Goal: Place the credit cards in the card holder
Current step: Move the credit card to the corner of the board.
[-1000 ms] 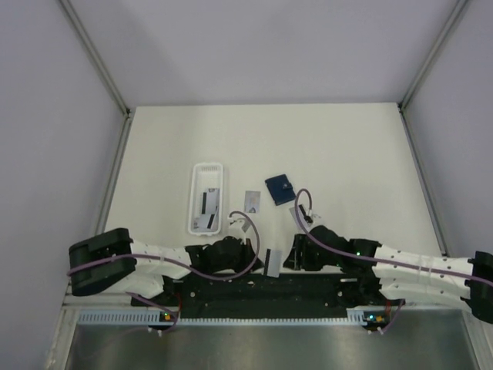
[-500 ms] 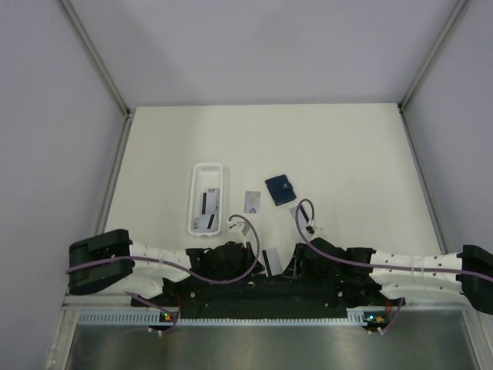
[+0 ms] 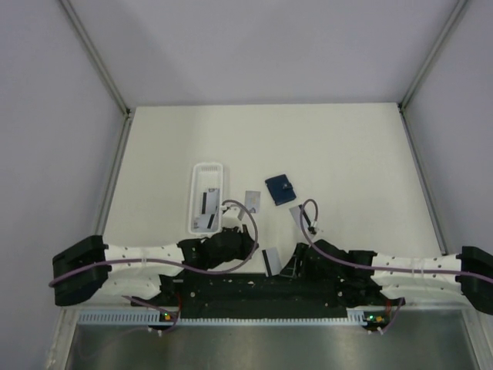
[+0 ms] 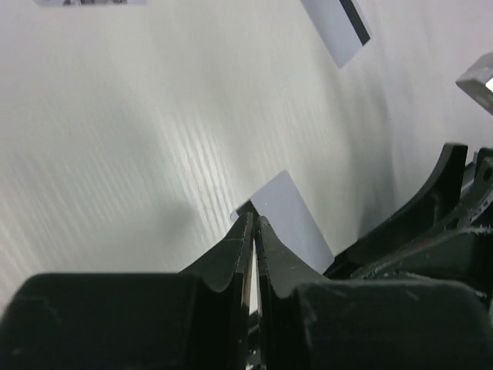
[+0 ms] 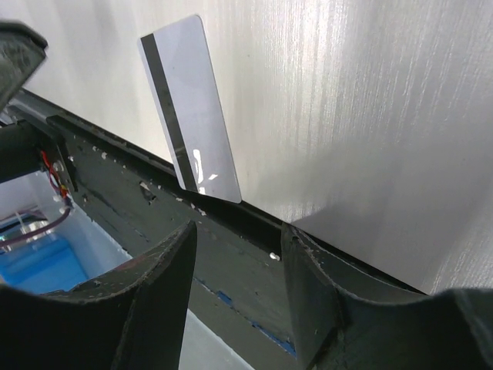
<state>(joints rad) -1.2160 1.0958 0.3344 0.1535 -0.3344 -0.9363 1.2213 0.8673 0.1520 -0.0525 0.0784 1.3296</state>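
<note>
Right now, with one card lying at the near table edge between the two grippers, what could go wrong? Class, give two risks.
1. The card seems to lie flat with its near end against the black base rail. The open right gripper may fail to pinch it, or may push it over the edge.
2. The card holder looks folded shut, so a card probably cannot slide in until it is opened.

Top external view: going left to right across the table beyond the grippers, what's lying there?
White tray → loose credit card → card holder.
</note>
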